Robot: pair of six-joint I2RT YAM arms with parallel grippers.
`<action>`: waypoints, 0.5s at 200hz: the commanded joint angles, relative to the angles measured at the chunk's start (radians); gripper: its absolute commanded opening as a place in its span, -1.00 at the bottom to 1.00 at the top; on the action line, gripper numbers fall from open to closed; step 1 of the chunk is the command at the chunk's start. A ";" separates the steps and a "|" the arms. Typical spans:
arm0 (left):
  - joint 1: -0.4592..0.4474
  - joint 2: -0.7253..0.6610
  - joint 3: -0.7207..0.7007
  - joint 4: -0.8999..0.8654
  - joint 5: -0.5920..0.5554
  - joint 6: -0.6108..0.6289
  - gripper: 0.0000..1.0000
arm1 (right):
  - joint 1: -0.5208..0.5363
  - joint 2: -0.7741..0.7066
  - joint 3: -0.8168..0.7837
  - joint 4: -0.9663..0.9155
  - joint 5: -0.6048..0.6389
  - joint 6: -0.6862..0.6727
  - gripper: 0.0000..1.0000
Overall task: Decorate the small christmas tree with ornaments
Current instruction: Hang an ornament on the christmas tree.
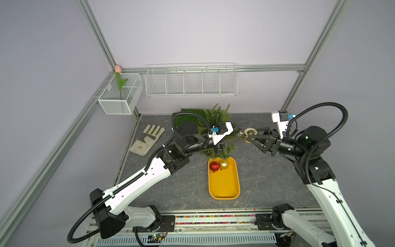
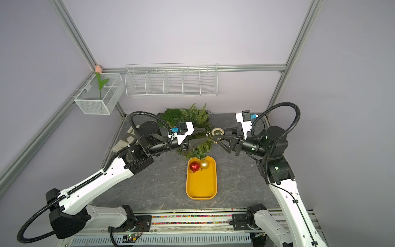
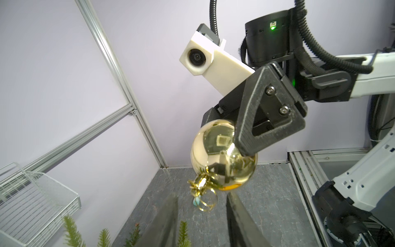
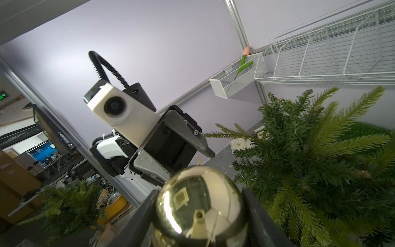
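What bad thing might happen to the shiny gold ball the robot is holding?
The shiny gold ball is smooth and only pinched by the right gripper above the table, so it might slip and drop. Its thin loop hangs right at the open left gripper; a clumsy grab may miss it or knock the ball loose. The left arm over the small tree might push it.

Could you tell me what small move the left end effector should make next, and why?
Probably ease forward and close on the thin gold hanging loop: it dangles at the gap of the open left end effector, while the right end effector grips the shiny pale gold bauble.
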 commanded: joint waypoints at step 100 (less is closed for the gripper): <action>-0.004 -0.003 0.120 -0.176 0.370 -0.031 -0.29 | -0.001 -0.088 0.027 -0.227 -0.224 -0.414 -0.30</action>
